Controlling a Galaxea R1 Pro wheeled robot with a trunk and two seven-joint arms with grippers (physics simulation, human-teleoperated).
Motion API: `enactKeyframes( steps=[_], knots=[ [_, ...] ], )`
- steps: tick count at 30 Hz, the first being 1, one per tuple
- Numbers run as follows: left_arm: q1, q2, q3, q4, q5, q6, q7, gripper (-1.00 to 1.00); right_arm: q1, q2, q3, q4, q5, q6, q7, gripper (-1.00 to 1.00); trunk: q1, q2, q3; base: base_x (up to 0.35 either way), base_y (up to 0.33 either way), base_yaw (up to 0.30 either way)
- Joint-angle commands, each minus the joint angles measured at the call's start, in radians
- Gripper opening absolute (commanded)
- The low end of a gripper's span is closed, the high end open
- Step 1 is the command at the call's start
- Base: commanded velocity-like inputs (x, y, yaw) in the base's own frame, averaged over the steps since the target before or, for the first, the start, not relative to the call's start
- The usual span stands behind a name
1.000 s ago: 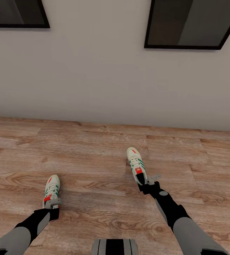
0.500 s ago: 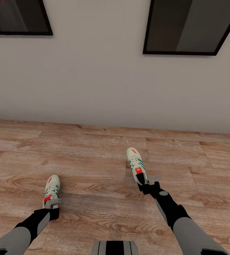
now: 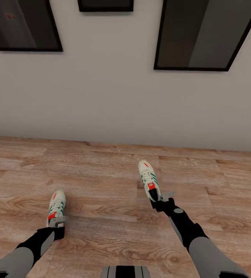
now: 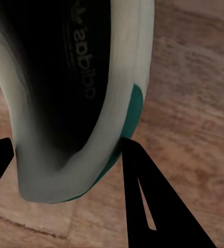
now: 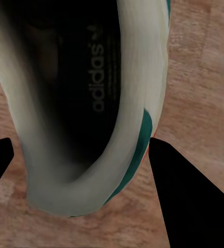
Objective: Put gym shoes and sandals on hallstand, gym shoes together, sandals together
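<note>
The left tool (image 3: 55,221) is clamped on the heel of one gym shoe (image 3: 57,207), its grey fingers set on either side of the collar. In the left wrist view the dark fingers (image 4: 143,196) press against the cream heel rim of that shoe (image 4: 70,103), whose black insole faces the camera. The right tool (image 3: 162,197) grips the heel of the other gym shoe (image 3: 149,180) in the same way. In the right wrist view its fingers (image 5: 179,191) flank the rear of that shoe (image 5: 80,103), with a green patch at the side of the heel.

Both shoes point toes away from the robot, toward the wall (image 3: 102,96), and are well apart from each other. Whether the soles touch the wood-plank floor (image 3: 102,185) or hang just above it cannot be told. Three dark framed panels (image 3: 202,34) hang on the pale wall beyond.
</note>
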Motion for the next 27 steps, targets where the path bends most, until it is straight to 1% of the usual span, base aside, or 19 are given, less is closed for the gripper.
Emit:
enactKeyframes(
  steps=[1,7,9,11,12,14,16,17,20,23,24,27],
  knots=[
    [0.000,0.000,0.001,0.000,-0.003,0.001,-0.002,-1.00,0.000,0.000,0.000,0.000,-0.001,0.000,-0.002,-1.00,0.000,0.000,0.004,0.000,0.000,0.000],
    [0.000,-0.003,-0.006,-0.005,-0.002,0.001,-0.002,-1.00,0.001,-0.001,-0.001,0.001,0.000,-0.001,-0.004,-1.00,-0.003,0.002,0.027,0.000,0.000,0.000],
    [0.000,-0.011,-0.011,-0.016,-0.002,0.003,-0.006,-1.00,0.001,-0.006,-0.003,0.014,0.001,-0.001,-0.008,-1.00,-0.004,0.002,0.035,0.000,0.000,0.000],
    [0.000,-0.022,-0.013,-0.036,-0.002,0.005,-0.014,-1.00,0.001,-0.018,-0.004,0.037,0.000,-0.001,-0.013,-1.00,-0.005,0.003,0.043,0.000,0.000,0.000],
    [0.000,-0.032,-0.014,-0.067,-0.002,0.007,-0.023,-1.00,0.001,-0.043,-0.005,0.067,-0.001,-0.001,-0.021,-1.00,-0.005,0.003,0.047,0.000,0.000,0.000],
    [0.000,-0.040,-0.015,-0.103,-0.002,0.010,-0.032,-1.00,0.001,-0.079,-0.006,0.104,-0.003,-0.003,-0.034,-1.00,-0.006,0.003,0.054,0.000,0.000,0.000],
    [0.000,-0.053,-0.015,-0.138,-0.002,0.012,-0.042,-1.00,0.002,-0.118,-0.007,0.149,-0.006,-0.011,-0.048,-1.00,-0.007,0.004,0.062,0.000,0.000,0.000],
    [0.000,-0.071,-0.016,-0.164,-0.002,0.013,-0.055,-1.00,0.002,-0.155,-0.009,0.200,-0.008,-0.034,-0.059,-1.00,-0.008,0.004,0.066,0.000,0.000,0.000],
    [0.000,-0.103,-0.016,-0.186,-0.003,0.014,-0.073,-1.00,0.002,-0.205,-0.020,0.273,-0.015,-0.089,-0.076,-1.00,-0.009,0.005,0.077,0.000,0.000,0.000],
    [0.000,-0.133,-0.017,-0.198,-0.003,0.015,-0.085,-1.00,0.002,-0.240,-0.046,0.327,-0.037,-0.131,-0.097,-1.00,-0.010,0.005,0.089,0.000,0.000,0.000],
    [0.000,-0.146,-0.021,-0.202,-0.003,0.015,-0.091,-1.00,0.003,-0.254,-0.062,0.359,-0.056,-0.148,-0.109,-1.00,-0.011,0.006,0.093,0.000,0.000,0.000],
    [0.000,-0.157,-0.031,-0.206,-0.004,0.014,-0.107,-1.00,0.004,-0.266,-0.078,0.394,-0.079,-0.164,-0.119,-1.00,-0.012,0.006,0.105,0.000,0.000,0.000]
  ],
)
